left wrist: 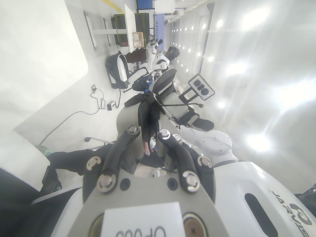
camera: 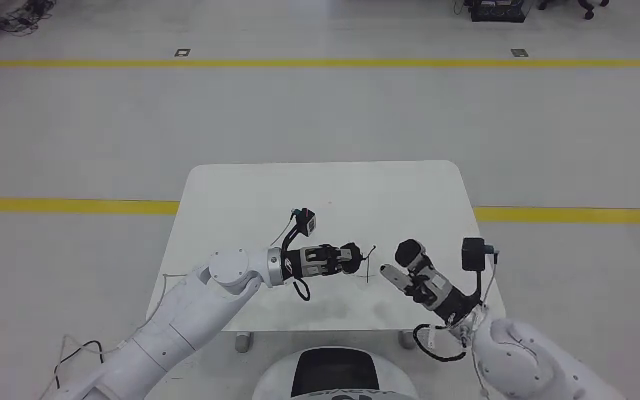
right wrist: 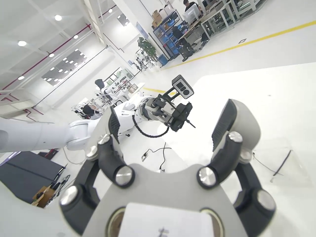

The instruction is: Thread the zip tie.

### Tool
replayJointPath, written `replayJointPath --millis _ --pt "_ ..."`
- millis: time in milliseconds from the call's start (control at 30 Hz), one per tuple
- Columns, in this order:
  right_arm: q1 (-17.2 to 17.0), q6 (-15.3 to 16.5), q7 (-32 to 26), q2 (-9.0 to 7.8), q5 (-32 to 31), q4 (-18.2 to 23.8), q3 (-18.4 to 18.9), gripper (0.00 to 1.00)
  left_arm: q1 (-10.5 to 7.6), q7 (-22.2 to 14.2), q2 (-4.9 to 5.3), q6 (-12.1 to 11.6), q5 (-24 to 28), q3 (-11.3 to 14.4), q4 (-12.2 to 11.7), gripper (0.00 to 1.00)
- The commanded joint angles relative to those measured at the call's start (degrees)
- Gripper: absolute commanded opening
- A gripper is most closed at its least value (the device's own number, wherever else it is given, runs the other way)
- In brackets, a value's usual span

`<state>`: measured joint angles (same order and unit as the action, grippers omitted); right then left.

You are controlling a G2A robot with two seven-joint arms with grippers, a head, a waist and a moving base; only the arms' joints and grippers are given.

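Pale floor (yellow stripes) surrounds white table.

White table on a pale workshop floor
The round-cornered table straddles the nearer yellow floor line; a second yellow line runs farther off, with one square floor marker just beyond it on the left, another marker on the right, and dark equipment at the far right

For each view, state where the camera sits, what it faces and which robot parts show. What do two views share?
Top view: above the arms, looking down at the table; both arms show.
Left wrist view: behind the left gripper, facing the right arm.
Right wrist view: behind the open right gripper, facing the left gripper.
Shared by top and right wrist: the zip tie.
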<state>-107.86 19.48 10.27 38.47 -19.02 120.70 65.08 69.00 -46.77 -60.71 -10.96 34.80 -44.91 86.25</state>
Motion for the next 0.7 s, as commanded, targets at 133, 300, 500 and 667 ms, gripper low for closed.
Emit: replayJointPath --millis 133,300,500,667 --pt "0.5 0.0 3.3 -1.99 -0.4 -0.2 -1.3 1.0 0.0 0.0 0.0 0.0 0.0 0.0 0.0 0.0" --pt "0.6 0.0 4.4 -2.24 -0.3 -0.2 -1.6 1.0 0.0 0.0 0.0 0.0 0.0 0.0 0.0 0.0" --pt "0.6 0.0 4.4 -2.24 -0.3 -0.2 -1.6 1.0 0.0 0.0 0.0 0.0 0.0 0.0 0.0 0.0" --pt "1.8 0.0 2.4 -2.12 1.3 0.0 1.5 1.0 0.0 0.0 0.0 0.0 0.0 0.0 0.0 0.0"
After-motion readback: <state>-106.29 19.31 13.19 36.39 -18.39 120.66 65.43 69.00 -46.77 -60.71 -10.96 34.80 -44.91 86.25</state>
